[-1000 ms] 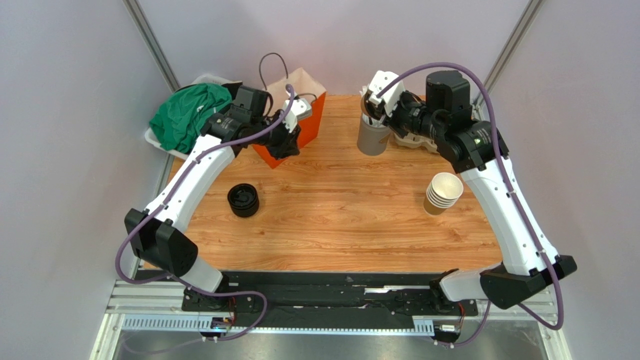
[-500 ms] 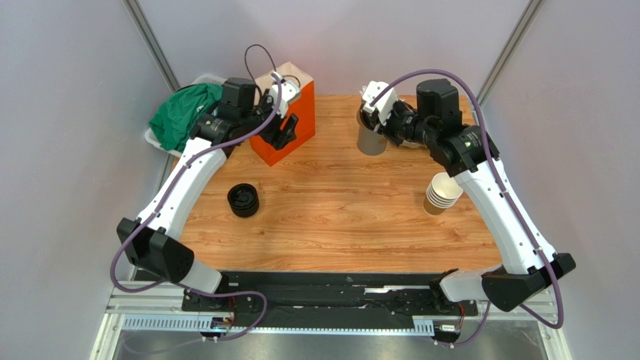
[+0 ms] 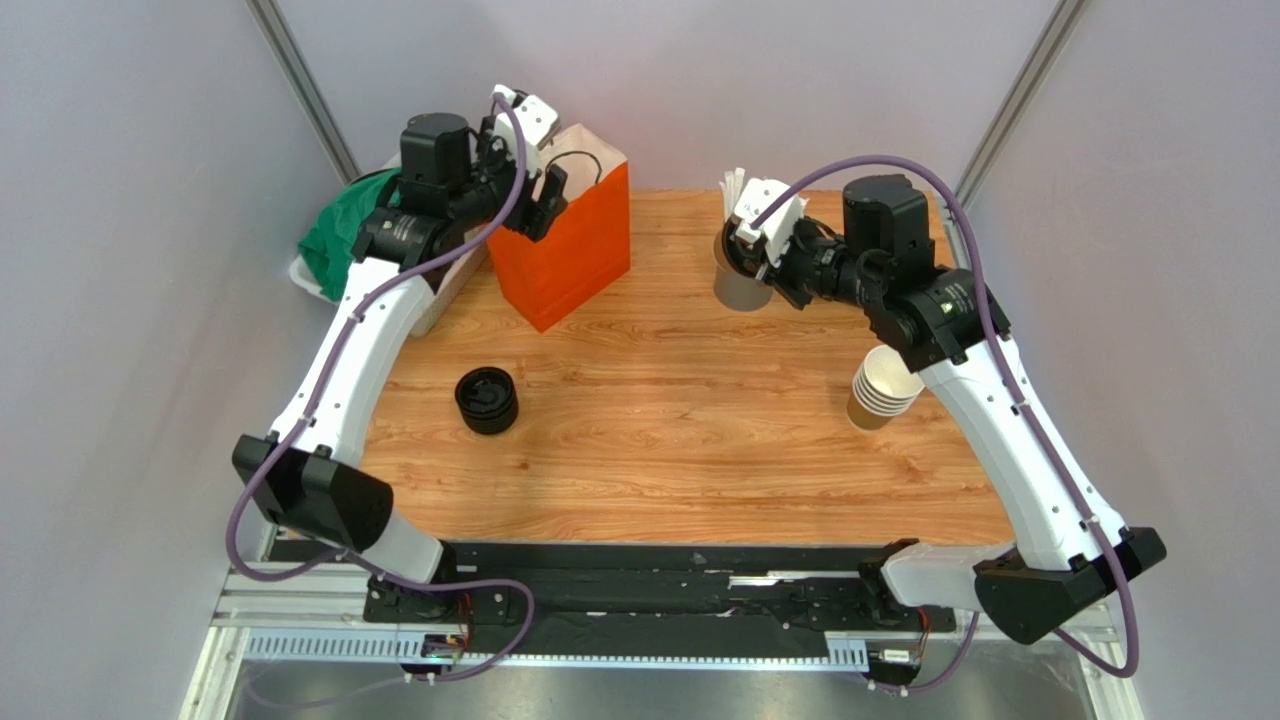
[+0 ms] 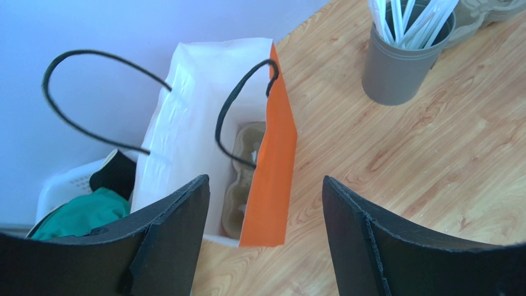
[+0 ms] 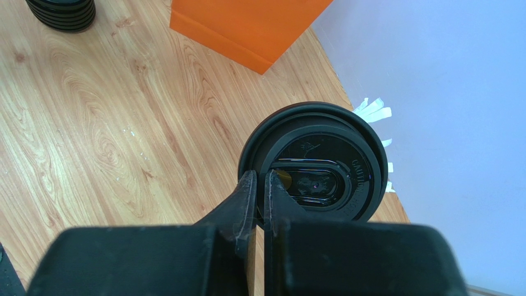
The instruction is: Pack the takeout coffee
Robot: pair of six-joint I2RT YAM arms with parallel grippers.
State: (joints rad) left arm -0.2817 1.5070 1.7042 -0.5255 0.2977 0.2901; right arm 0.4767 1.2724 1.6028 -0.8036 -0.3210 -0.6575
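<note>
The takeout coffee shows as a round black lid [image 5: 315, 163] in the right wrist view. My right gripper [image 5: 259, 179] is shut on the lid's near rim, and whatever sits under the lid is hidden. In the top view my right gripper [image 3: 747, 237] hovers at the back by the grey straw cup [image 3: 741, 281]. My left gripper [image 4: 265, 185] is open and holds nothing. It hangs above the left side of the orange paper bag [image 4: 271, 179], whose mouth is open. In the top view my left gripper [image 3: 541, 192] is at the bag's [image 3: 579, 248] back-left top edge.
A pulp cup carrier [image 4: 244, 179] lies inside the bag. A stack of black lids [image 3: 487, 401] sits front left and a stack of tan cups [image 3: 887, 387] at the right. A white bin with green cloth [image 3: 353, 233] stands off the table's back left. Another pulp tray [image 4: 494, 12] lies behind the straws.
My left gripper opened, let go of the bag's mouth and rose back to the left. The bag now stands upright. My right gripper, still shut, shifted slightly by the straw cup.
</note>
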